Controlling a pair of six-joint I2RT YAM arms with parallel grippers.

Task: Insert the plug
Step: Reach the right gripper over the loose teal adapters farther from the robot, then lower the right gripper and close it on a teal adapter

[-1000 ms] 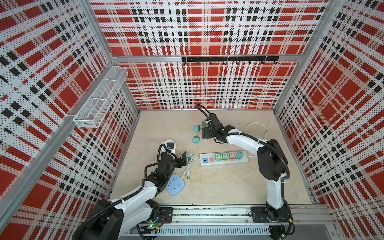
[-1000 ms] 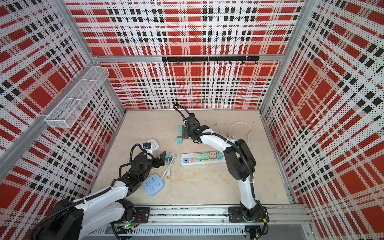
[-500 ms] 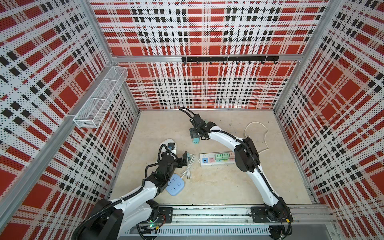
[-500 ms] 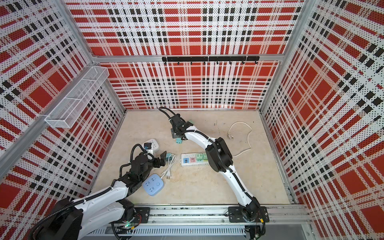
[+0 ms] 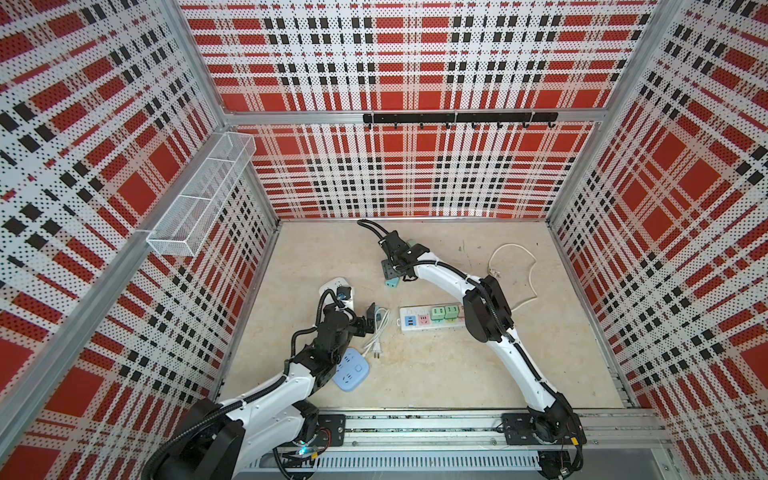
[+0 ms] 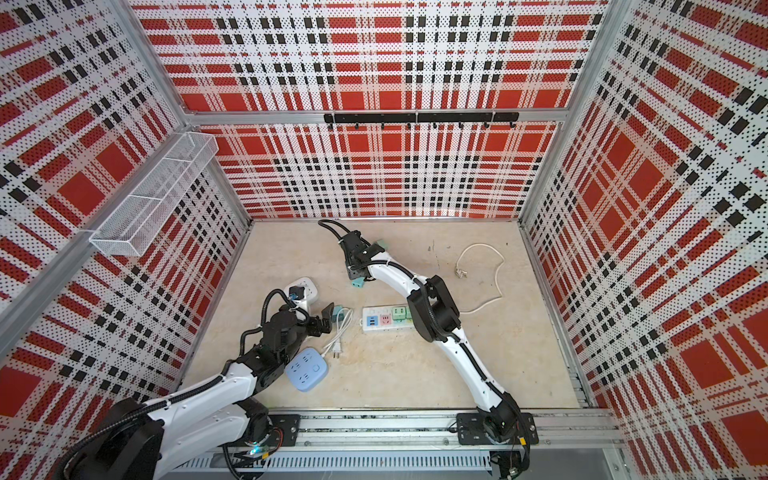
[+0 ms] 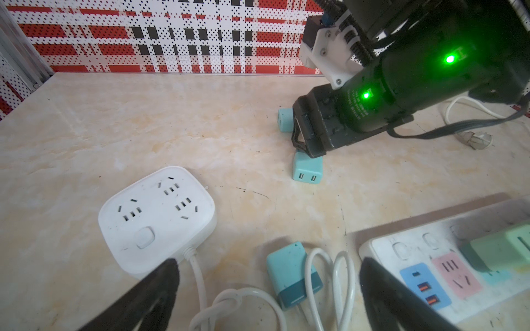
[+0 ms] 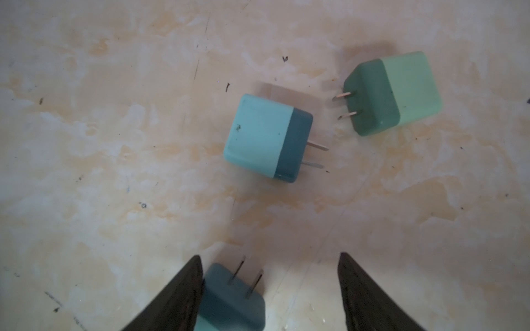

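Right gripper (image 8: pixel 269 256) hangs low over the back of the table (image 5: pixel 436 374), jaws parted and nothing clamped yet. The teal plug (image 8: pixel 229 298) sits between them, pressed against one finger (image 8: pixel 183 292), while the opposite finger stands well clear. Left gripper (image 7: pixel 268 262) is spread wide over a small charger (image 7: pixel 284 272) looped in white cable (image 7: pixel 345 275), gripping nothing.

Biggest thing on the table is the power strip (image 5: pixel 432 318), lying nearer the front and apart from the teal plug. It has seated green plugs (image 5: pixel 444 311) and a pink socket (image 5: pixel 423 319) that looks free. A white socket block (image 7: pixel 155 215) lies off toward the left arm. A loose blue plug (image 8: pixel 266 137) and a loose green plug (image 8: pixel 393 91) lie just beyond the right jaws, near but not touching.

To my eye the pickup is the step in hand. Done well, the gripper shifts sideways first so the plug sits centred; closing from here would likely shove or twist it. Both fingers should bear on the flat sides of the body, behind the two prongs (image 8: pixel 246 280), which must stay clear for the socket. Then comes a straight lift, kept away from the neighbours.
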